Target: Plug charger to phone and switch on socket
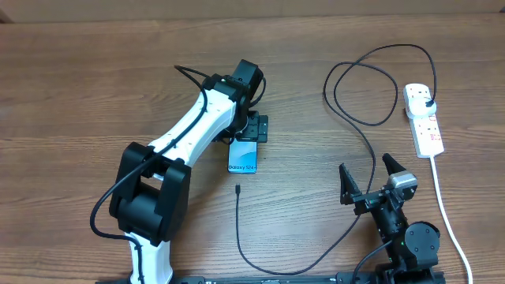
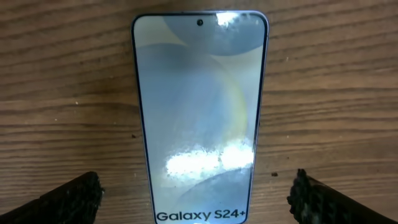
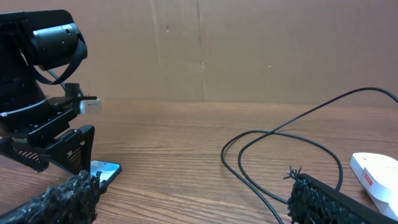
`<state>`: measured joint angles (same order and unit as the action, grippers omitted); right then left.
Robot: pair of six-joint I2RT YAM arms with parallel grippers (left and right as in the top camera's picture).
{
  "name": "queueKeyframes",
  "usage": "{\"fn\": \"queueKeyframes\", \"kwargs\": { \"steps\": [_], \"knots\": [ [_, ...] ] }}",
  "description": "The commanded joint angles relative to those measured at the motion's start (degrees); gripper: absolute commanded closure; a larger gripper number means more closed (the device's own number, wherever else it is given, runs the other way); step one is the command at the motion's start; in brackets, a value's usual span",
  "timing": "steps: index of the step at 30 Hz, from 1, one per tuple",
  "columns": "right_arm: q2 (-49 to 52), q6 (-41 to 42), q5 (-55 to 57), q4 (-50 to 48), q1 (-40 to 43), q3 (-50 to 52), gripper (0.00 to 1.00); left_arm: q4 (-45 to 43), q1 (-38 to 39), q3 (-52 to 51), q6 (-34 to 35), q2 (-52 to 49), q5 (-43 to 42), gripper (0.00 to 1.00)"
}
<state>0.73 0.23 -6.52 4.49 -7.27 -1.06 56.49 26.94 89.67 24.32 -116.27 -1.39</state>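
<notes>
Wooden table point(image 1: 79, 79): the Galaxy S24+ phone point(image 1: 244, 156) lies mid-table, my left gripper point(image 2: 199, 199) spread wide over its upper part, holding nothing, likely to steady it. My right gripper point(image 1: 369, 180), open and empty, sits by the front edge near the charger point(image 1: 239, 229), plugged into the right-edge power strip point(image 1: 424, 118).

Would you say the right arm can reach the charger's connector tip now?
Probably yes: the connector tip lies exposed near the phone, only slack cable between it and the open right gripper.
</notes>
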Motion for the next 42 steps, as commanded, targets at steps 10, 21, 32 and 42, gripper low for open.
{"fn": "queueKeyframes", "kwargs": {
  "steps": [10,21,32,42],
  "knots": [
    [-0.5,-0.31,0.66,-0.24,-0.28,0.59,0.0,-1.29,0.81,0.2,1.64,-0.74,1.86,0.0],
    [-0.5,-0.31,0.66,-0.24,-0.28,0.59,0.0,-3.37,0.83,-2.82,1.42,-0.74,1.88,0.0],
    [-0.5,-0.31,0.66,-0.24,-0.28,0.59,0.0,-4.98,0.83,-3.39,1.44,-0.74,2.01,0.0],
    [-0.5,-0.31,0.66,-0.24,-0.28,0.59,0.0,-5.53,0.83,-3.43,1.44,-0.74,2.34,0.01]
  ]
}}
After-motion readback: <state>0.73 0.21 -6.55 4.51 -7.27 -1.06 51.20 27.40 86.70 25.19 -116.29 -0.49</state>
